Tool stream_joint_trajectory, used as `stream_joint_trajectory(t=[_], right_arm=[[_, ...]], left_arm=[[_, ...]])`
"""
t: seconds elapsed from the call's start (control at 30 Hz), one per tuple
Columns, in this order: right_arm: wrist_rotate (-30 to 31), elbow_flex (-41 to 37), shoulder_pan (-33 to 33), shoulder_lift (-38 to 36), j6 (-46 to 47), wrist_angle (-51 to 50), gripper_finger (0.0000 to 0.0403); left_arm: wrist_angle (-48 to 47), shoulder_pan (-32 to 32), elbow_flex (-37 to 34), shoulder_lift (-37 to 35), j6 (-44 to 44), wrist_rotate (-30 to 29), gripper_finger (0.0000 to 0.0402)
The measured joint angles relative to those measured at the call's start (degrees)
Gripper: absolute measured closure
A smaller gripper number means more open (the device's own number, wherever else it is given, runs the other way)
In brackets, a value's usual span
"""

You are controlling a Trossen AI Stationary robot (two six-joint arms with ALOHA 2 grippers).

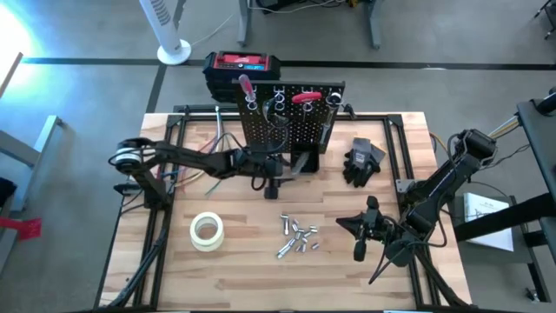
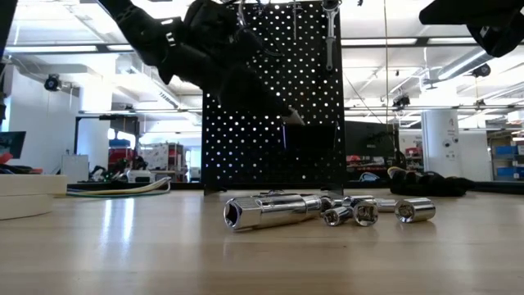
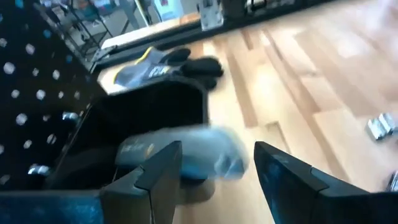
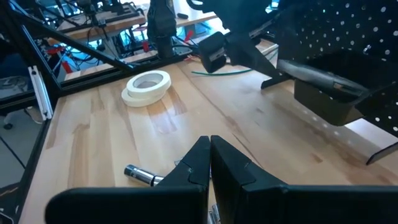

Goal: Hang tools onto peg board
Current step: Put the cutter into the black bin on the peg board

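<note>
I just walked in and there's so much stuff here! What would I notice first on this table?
First, the upright black perforated metal peg board at the table's back edge, with red-handled tools hanging along its top. The left end effector hovers open in front of it, by its small black bin. Nearer the front lies a cluster of short shiny silvery sockets, with a whitish tape roll to their left.

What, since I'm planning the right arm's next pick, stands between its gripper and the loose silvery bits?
Nothing visible: the right gripper, jaws shut, hovers beside the silvery bits, only bare table between.
</note>
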Motion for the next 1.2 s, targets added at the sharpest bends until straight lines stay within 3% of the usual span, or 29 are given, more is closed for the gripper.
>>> stream_joint_trajectory(t=[0.23,0.43,0.57,0.77,0.93,1.2], right_arm=[[-0.2,0.0,0.0,0.0,1.0,0.2,0.0401],[-0.2,0.0,0.0,0.0,1.0,0.2,0.0401],[-0.1,0.0,0.0,0.0,0.4,-0.1,0.0401],[0.2,0.0,0.0,0.0,-1.6,-0.2,0.0401],[0.3,0.0,0.0,0.0,-1.7,0.0,0.0401],[0.3,0.1,0.0,0.0,-0.7,0.2,0.0401]], left_arm=[[2.9,-0.4,0.0,0.4,-1.8,-0.5,0.0212],[-2.3,-0.6,0.0,-1.4,-3.9,-3.3,0.0215],[-6.5,-1.1,0.0,-2.3,-3.6,-4.7,0.0229],[-3.0,-3.2,0.0,-1.8,-3.0,-2.8,0.0261],[3.4,-3.9,1.2,0.8,-3.0,-1.2,0.0293],[0.2,-3.8,11.4,9.8,-1.5,-1.3,0.0324]])
